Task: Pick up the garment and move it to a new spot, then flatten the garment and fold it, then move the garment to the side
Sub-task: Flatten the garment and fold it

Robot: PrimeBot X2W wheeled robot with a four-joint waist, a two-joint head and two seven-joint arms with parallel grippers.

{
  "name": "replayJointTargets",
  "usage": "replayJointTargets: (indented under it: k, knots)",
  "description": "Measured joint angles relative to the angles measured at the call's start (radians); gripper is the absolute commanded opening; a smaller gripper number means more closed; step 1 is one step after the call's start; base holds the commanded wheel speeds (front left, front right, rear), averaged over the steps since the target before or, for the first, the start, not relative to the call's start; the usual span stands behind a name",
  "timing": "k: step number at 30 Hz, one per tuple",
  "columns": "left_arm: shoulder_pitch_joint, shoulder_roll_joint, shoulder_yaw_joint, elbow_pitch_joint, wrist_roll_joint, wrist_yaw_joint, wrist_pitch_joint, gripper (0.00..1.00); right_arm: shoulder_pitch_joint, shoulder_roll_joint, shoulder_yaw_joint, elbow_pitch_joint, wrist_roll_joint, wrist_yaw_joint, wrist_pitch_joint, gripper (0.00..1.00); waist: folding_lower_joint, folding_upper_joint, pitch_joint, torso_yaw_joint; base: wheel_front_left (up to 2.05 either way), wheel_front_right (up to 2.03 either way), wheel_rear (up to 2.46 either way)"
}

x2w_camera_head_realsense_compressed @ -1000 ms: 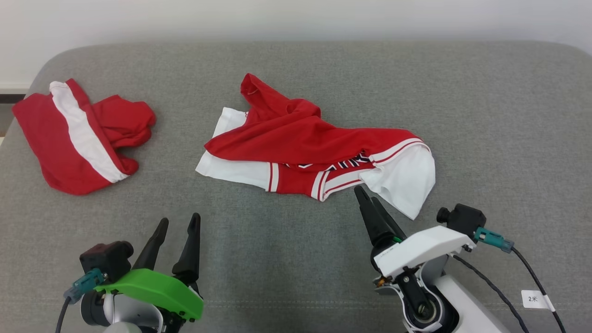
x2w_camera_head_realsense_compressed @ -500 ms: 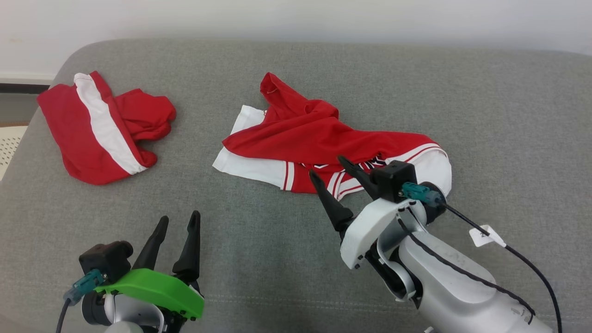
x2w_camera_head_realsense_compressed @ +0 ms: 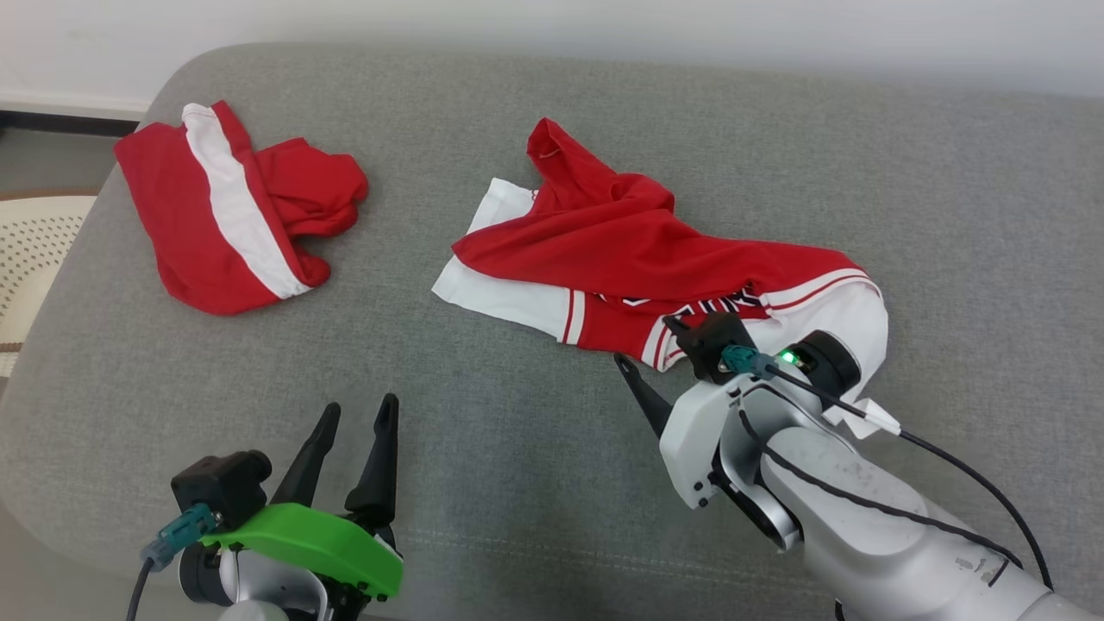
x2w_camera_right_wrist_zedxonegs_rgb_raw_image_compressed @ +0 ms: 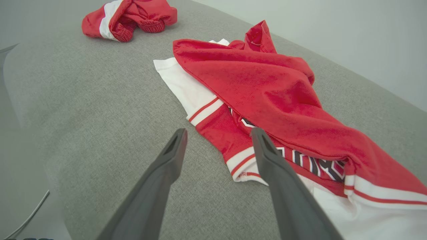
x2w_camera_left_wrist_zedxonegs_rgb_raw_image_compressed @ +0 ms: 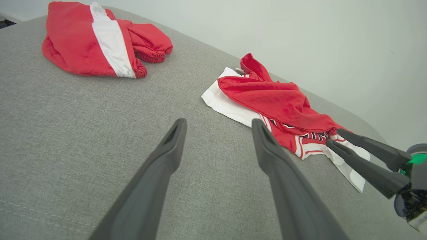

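Working surface is a grey cushion [x2w_camera_head_realsense_compressed: 517, 448], with a pale wall [x2w_camera_head_realsense_compressed: 604, 26] behind it. The garment [x2w_camera_head_realsense_compressed: 638, 250], a red jersey with white panels and red-and-white striped trim, lies crumpled near the middle of the cushion, a little to my right. A red fold is draped across its top. One white panel sticks out at its left end and another at its right end. Dark lettering is partly hidden under the fold. My right gripper [x2w_camera_head_realsense_compressed: 647, 341] is at the garment's near edge, fingers spread wide with nothing between them. In the right wrist view one finger lies over the striped hem and the other over bare cushion just beside it. I can't tell whether either tip touches the cloth. In the head view the wrist camera block [x2w_camera_head_realsense_compressed: 711, 345] hides the base of one finger, and a green light [x2w_camera_head_realsense_compressed: 787, 356] shows on the wrist. My left gripper [x2w_camera_head_realsense_compressed: 360, 407] hangs low at my left, well apart from the garment. Its fingers are likewise parted and empty, pointing out over bare cushion. A red bundle [x2w_camera_head_realsense_compressed: 233, 216] with a broad white stripe sits far left near the cushion's back corner, well apart from the garment. Off the cushion's left edge is a cream perforated basket [x2w_camera_head_realsense_compressed: 26, 250], partly seen.
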Motion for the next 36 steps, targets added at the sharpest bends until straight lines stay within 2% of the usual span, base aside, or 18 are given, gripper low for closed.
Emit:
replayJointTargets:
  k: [9,25,32,36]
  knots:
    - [-0.003,-0.004,-0.008,0.001,0.000,-0.005,-0.008,1.00,-0.002,0.000,0.065,0.056,-0.039,0.000,0.040,1.00,0.0000,0.0000,0.016,0.049,0.00,0.00,0.00]
    - [-0.046,-0.030,-0.031,-0.016,0.000,-0.018,-0.009,1.00,-0.092,-0.020,0.058,0.115,-0.066,0.000,0.057,1.00,0.0000,0.0000,0.085,0.105,0.00,0.00,0.00]
    - [-0.085,-0.036,-0.038,-0.014,0.000,-0.019,-0.012,1.00,-0.101,-0.020,0.085,0.150,-0.075,0.031,0.065,1.00,0.0000,0.0000,0.114,0.133,0.00,0.00,0.00]
    - [-0.087,-0.039,-0.040,-0.008,0.000,-0.022,-0.012,1.00,-0.104,-0.017,0.090,0.162,-0.083,0.035,0.066,1.00,0.0000,0.0000,0.123,0.145,0.00,0.00,0.00]
